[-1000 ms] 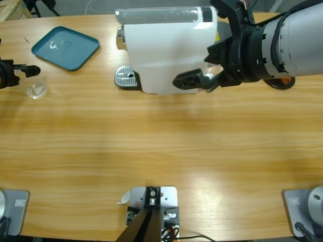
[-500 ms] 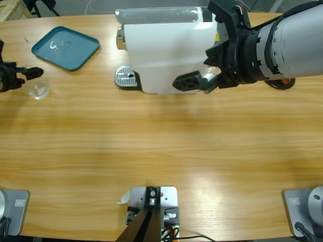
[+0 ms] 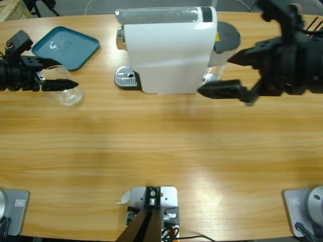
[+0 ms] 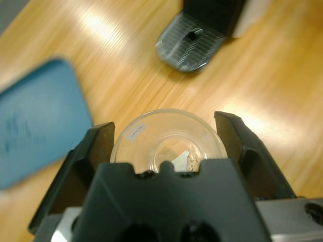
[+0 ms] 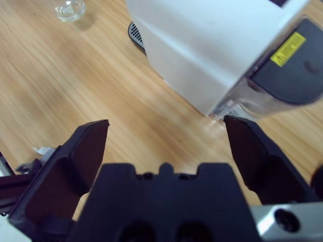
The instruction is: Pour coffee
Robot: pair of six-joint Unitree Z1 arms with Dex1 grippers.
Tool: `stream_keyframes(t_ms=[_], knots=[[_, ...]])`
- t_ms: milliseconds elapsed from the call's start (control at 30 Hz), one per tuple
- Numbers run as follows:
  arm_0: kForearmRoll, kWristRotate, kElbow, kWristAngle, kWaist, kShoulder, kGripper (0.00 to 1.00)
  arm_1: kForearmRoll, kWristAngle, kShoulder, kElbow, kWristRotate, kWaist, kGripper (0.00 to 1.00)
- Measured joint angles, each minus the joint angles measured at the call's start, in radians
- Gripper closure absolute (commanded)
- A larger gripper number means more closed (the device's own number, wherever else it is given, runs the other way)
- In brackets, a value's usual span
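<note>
Between the left gripper's (image 4: pixel 166 146) closed jaws, a clear round glass (image 4: pixel 168 143), nearly empty.

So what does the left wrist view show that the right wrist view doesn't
Only the left wrist view shows the left tool with a jaw on either side of the clear glass, and the blue tray beside it. Only the right wrist view shows the right tool open and empty, the yellow label on the machine's dark rear tank, and the white coffee machine nearly whole. Both show the wooden table, the machine's metal drip grille and the glass, which is small and far off in the right view.
</note>
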Motion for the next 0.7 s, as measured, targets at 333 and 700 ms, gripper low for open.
stream_keyframes(t_ms=[333,700], knots=[[0.062,0.366,-0.210,-0.180,-0.007,0.166,1.000,0.055,-0.010,-0.100,0.109,-0.001,-0.117,0.000],[-0.016,0.399,-0.284,-0.353,0.031,0.380,1.000,0.125,-0.017,-0.125,0.108,-0.014,-0.173,0.000]])
